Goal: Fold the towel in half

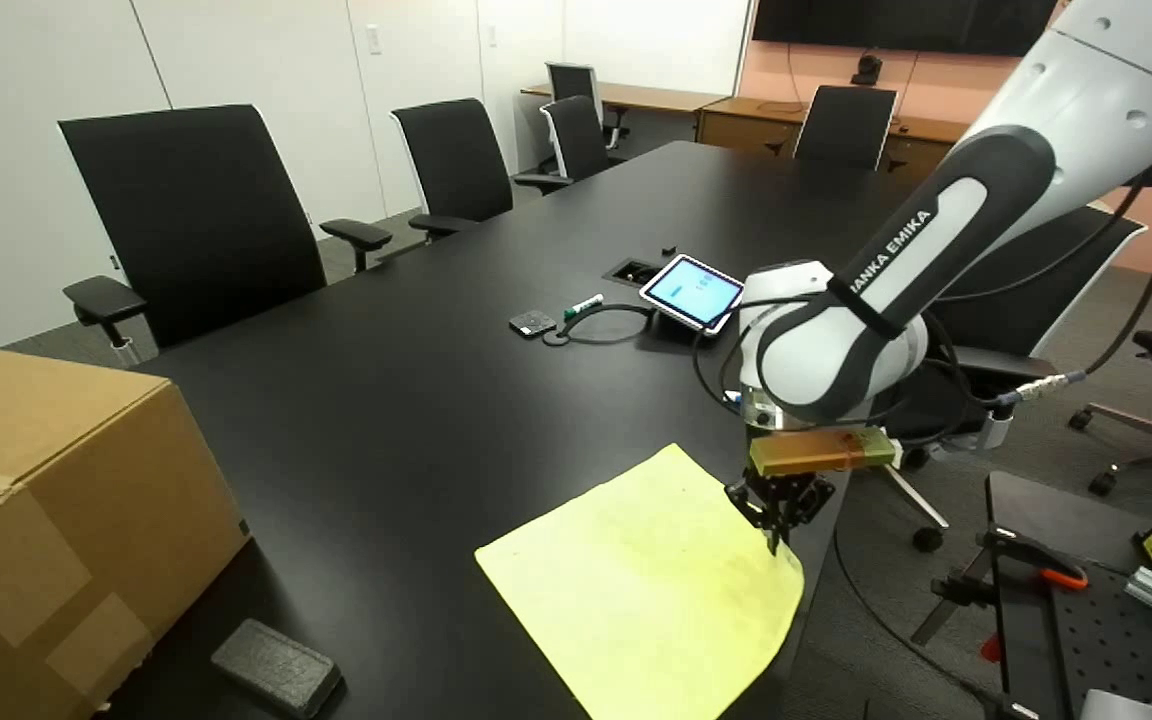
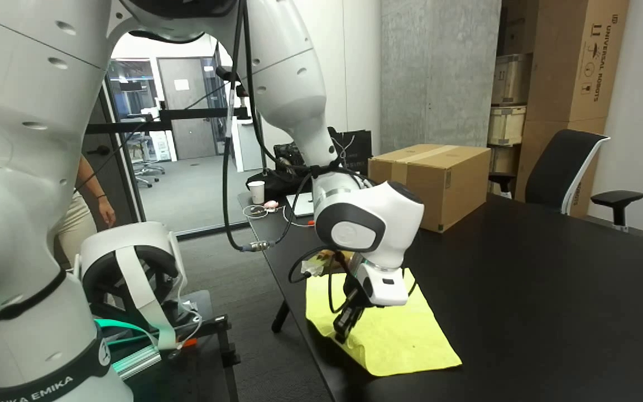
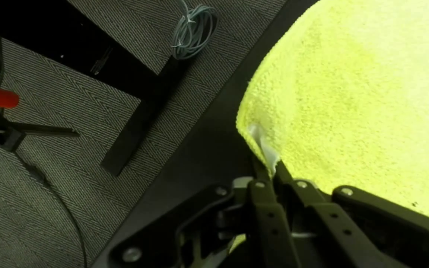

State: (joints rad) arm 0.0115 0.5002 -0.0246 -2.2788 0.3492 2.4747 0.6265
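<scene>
The pale yellow towel (image 1: 626, 590) is spread nearly flat on the black table, close to its edge. In both exterior views the gripper (image 1: 776, 545) points down at the towel's side along that edge. The wrist view shows a pinched fold of towel (image 3: 348, 104) between the fingertips, with a white tag on its edge showing. My gripper (image 3: 273, 172) is shut on this bit of cloth. The towel (image 2: 411, 340) is slightly rucked up around the fingers, and the arm covers part of it in an exterior view.
A brown cardboard box (image 1: 86, 540) and a dark grey block (image 1: 276, 665) stand on the table beyond the towel. Farther along lie a tablet (image 1: 693, 292), a green marker (image 1: 584, 306) and a cable. A cart (image 1: 1086, 600) stands beside the table.
</scene>
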